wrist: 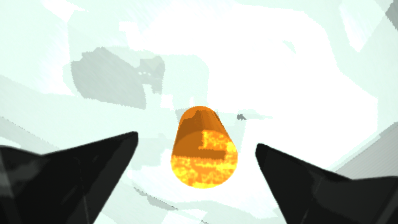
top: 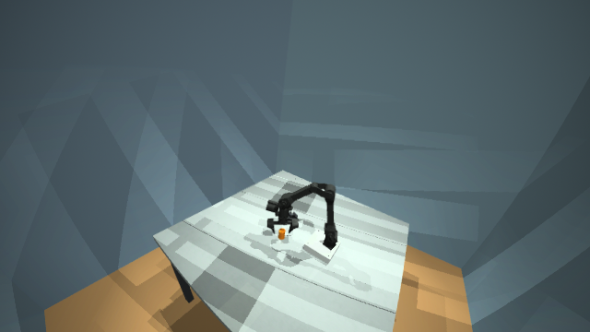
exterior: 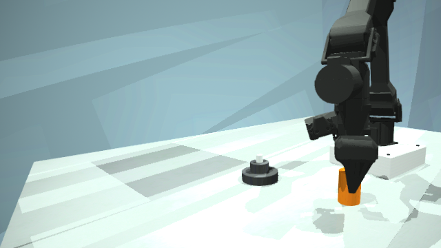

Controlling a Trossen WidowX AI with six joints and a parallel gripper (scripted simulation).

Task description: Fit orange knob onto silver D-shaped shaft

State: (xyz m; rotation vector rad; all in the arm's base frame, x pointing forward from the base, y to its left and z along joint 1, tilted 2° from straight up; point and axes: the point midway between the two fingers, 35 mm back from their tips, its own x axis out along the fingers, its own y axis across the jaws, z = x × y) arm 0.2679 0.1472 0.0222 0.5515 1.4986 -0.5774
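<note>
The orange knob (top: 281,235) (exterior: 342,189) (wrist: 204,172) stands upright on the table, its underside and hole hidden. My gripper (top: 282,230) (exterior: 352,190) (wrist: 198,143) is open and empty, pointing down. Its fingers are on opposite sides of the knob, with a visible gap on each side in the wrist view. The round dark pedestal (exterior: 259,178) stands well to the left of the knob in the exterior view, with the pale shaft (exterior: 259,158) upright and bare on top. The shaft's flat side cannot be made out. I cannot make out the pedestal in the top view.
The arm's white base block (top: 316,251) (exterior: 404,160) is behind and right of the knob in the exterior view. The pale table (top: 364,221) (exterior: 193,213) carries patchy shadows and striped shading. Its far edge lies beyond the pedestal.
</note>
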